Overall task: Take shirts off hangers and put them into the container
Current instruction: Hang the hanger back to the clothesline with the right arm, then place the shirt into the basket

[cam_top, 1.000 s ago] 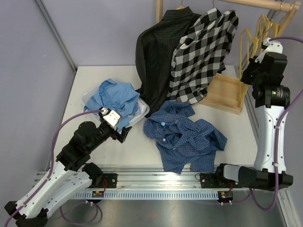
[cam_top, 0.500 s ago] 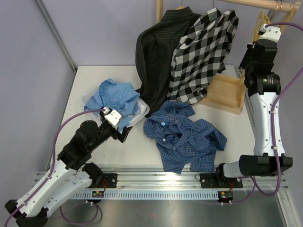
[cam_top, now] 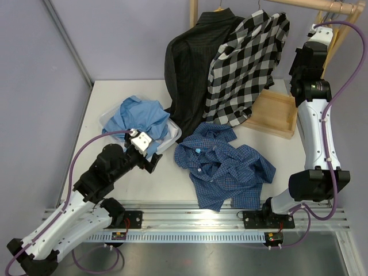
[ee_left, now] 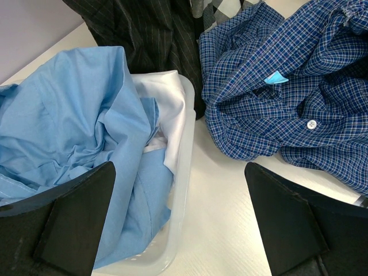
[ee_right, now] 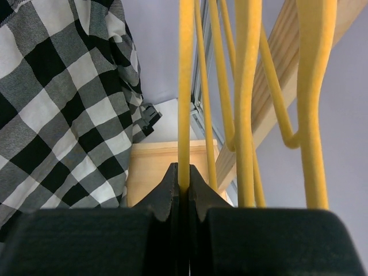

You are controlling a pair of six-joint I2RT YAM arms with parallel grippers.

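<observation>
Light blue shirt [ee_left: 75, 115] and white shirt [ee_left: 169, 109] lie crumpled in the smooth white plastic basket [ee_left: 183, 190]. The left gripper [ee_left: 178, 169] hangs over its rim, jaws wide apart. Small-checked blue shirt [cam_top: 224, 167] sprawls rumpled on the table [cam_top: 282, 149]. Pinstriped shirt [cam_top: 187, 63] and big-checked shirt [cam_top: 247, 63] hang from the wooden rail [cam_top: 305, 4]. Right gripper [ee_right: 180, 184] pinches a thin yellow hanger [ee_right: 185, 86] rod.

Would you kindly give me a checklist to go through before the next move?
1. Right gripper shut on a yellow hanger: ok.
2. Left gripper open and empty: ok.
3. Light blue shirt in the container: ok.
4. Dark blue checked shirt in the container: not ok, on the table.
5. Pinstriped shirt and large-check shirt taken down: not ok, both hang.
6. Held hanger's hook free of the rail: cannot tell.
</observation>
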